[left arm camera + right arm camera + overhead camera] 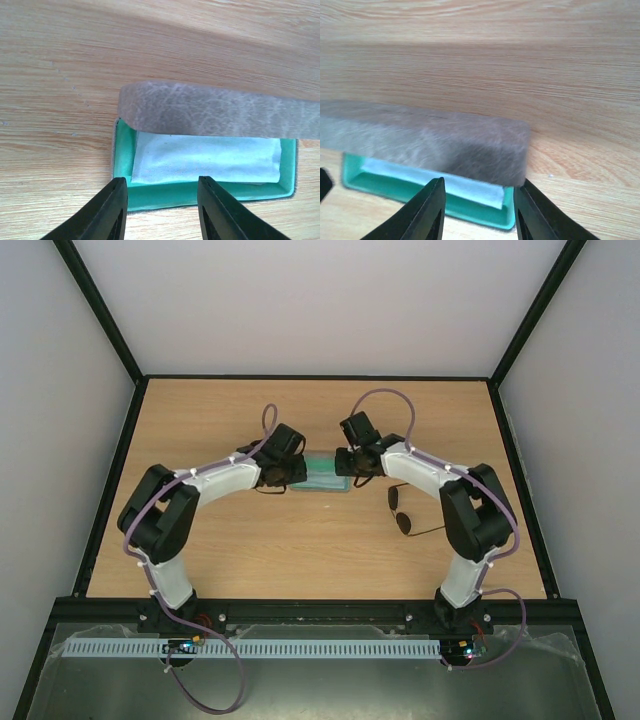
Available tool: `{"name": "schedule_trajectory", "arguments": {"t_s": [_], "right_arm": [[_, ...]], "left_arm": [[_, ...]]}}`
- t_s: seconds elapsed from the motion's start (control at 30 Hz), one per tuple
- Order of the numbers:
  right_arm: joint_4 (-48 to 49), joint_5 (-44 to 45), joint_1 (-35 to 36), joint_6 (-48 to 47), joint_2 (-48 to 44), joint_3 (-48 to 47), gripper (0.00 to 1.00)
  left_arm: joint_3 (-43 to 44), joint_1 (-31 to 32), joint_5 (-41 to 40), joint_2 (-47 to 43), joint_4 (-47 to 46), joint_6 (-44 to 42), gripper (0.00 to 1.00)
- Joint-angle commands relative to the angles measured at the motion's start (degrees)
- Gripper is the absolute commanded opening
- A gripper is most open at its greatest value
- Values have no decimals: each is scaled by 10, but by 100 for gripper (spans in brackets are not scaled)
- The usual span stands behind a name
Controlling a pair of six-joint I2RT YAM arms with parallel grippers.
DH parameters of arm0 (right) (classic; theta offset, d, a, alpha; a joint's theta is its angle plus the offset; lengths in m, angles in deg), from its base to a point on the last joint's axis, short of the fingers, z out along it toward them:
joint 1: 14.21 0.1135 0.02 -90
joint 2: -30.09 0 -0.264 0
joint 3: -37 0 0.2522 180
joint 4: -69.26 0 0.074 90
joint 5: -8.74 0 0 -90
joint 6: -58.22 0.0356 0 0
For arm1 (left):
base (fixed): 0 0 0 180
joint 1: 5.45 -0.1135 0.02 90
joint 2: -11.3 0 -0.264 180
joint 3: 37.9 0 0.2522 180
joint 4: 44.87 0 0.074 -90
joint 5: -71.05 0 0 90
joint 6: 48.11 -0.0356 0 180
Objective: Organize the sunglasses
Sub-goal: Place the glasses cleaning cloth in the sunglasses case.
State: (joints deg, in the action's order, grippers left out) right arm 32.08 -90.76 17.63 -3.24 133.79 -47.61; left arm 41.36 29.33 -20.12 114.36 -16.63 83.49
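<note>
Top external view: nearest the arm bases, the sunglasses [402,512] lie on the wooden table [300,550], right of the open case [327,473] and a little nearer than it, just beside the right forearm and well clear of both grippers. Further back, both grippers sit at the case, the left gripper [161,192] at its left end and the right gripper [480,192] at its right end. Each wrist view shows its fingers spread wide with nothing clasped between them. Whether either one touches the case wall I cannot tell. Past the left fingers comes the green near wall, then the light blue cloth [205,160] lying flat in the tray, then the grey lid [215,112] hanging partly raised over the far side.

The glasses are not yet in, so I judge the step to be readying the case. To do it well, one gripper should pin the lid fully back while the other goes to the glasses. It should pinch the thin wire at the bridge rather than on a lens, then lay them lengthwise on the cloth, since the fit looks close
</note>
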Motion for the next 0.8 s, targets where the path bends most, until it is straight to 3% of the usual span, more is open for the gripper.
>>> {"name": "schedule_trajectory", "arguments": {"t_s": [0.0,0.23,0.5,0.77], "right_arm": [[32,-36,-2,17,-34,20,40],[54,-66,0,26,-14,21,31],[69,-56,13,37,28,23,23],[87,-13,31,44,61,47,22]], "left_arm": [[0,-3,14,-13,-7,0,39],[24,-3,44,25,-27,-4,21],[32,2,49,63,-47,2,16],[15,2,25,80,-54,4,15]]}}
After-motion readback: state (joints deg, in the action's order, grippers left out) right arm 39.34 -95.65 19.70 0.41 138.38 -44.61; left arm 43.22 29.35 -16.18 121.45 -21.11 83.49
